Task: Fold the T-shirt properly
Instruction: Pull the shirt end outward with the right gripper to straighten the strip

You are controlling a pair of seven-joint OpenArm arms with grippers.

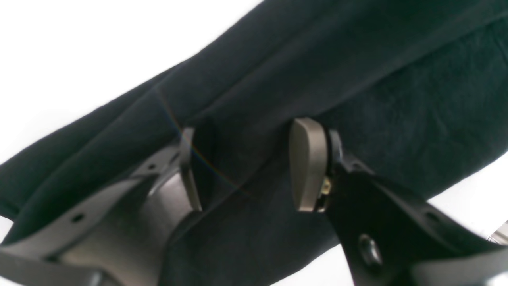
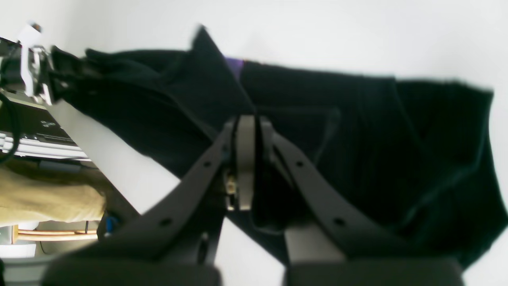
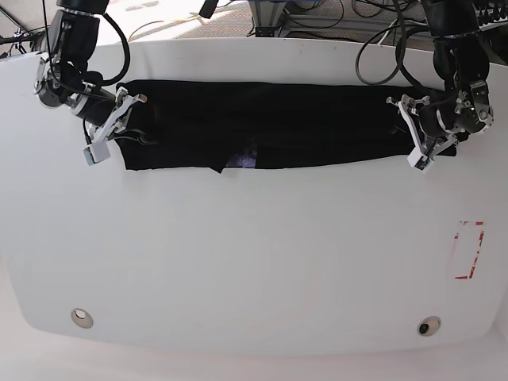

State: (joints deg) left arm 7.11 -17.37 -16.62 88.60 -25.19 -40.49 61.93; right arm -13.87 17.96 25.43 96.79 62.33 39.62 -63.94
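T-shirt (image 3: 270,127) folded into long black strip across far desk (image 3: 254,254); purple print peeks out. Right hand (image 2: 247,131) pinches it, left hand (image 1: 242,163) half open.

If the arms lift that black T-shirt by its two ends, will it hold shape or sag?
The T-shirt would probably sag in the middle: it lies in soft creased folds. It likely won't roll or tip, lying flat on the table. Its layers may slide apart when pulled.

No text, brand or number can be read in any view. The T-shirt (image 3: 270,127) shows only a blurred sliver of purple print, and a red rectangular outline (image 3: 467,251) marks the worktop (image 3: 254,254).
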